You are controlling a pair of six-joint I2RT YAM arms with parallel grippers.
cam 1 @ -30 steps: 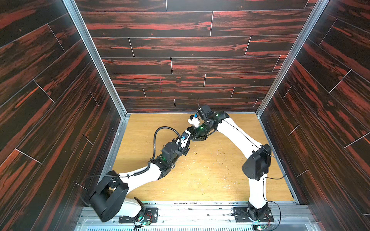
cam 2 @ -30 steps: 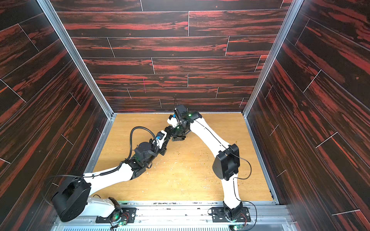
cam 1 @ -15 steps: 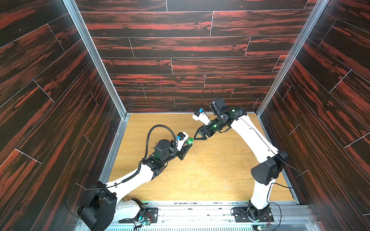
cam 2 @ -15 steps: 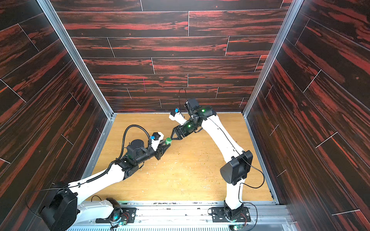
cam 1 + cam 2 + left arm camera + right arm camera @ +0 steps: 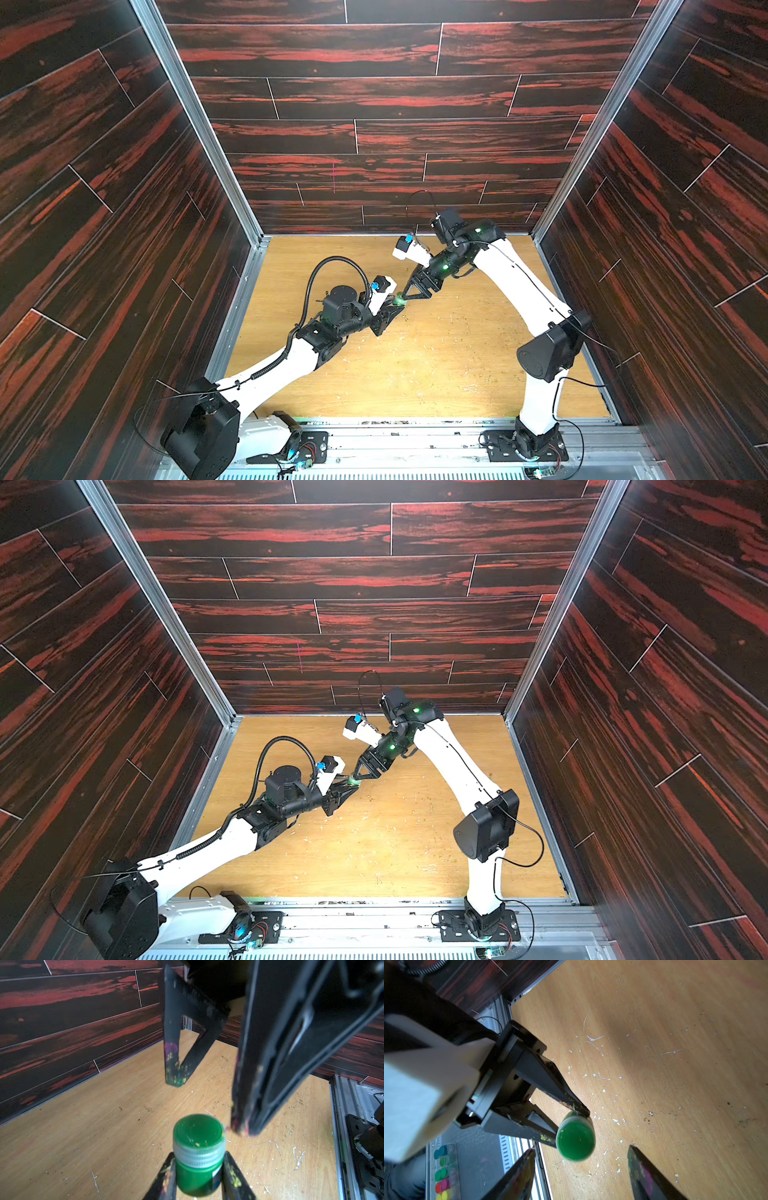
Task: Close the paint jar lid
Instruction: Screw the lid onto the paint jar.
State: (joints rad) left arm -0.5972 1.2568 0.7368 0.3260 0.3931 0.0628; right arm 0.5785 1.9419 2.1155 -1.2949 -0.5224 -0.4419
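To seat the green lid [image 5: 198,1132] well, the right tool [image 5: 208,1106] should likely centre over it, close on its ribbed rim and twist while the paint jar [image 5: 195,1180] is held firm. That tool is spread wide and empty, one finger just beside the lid. The left tool [image 5: 198,1167] pinches the paint jar, lid on top, over the desk's [image 5: 93,1118] middle, slightly toward the far edge.

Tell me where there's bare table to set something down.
Widest bare patch: the near middle of the table, bordered by the left arm, the right arm and the front rail. Another: the far left corner, behind the left arm. Crowded: the centre, where the left pincer holds the paint jar with the open right pincer right at it.
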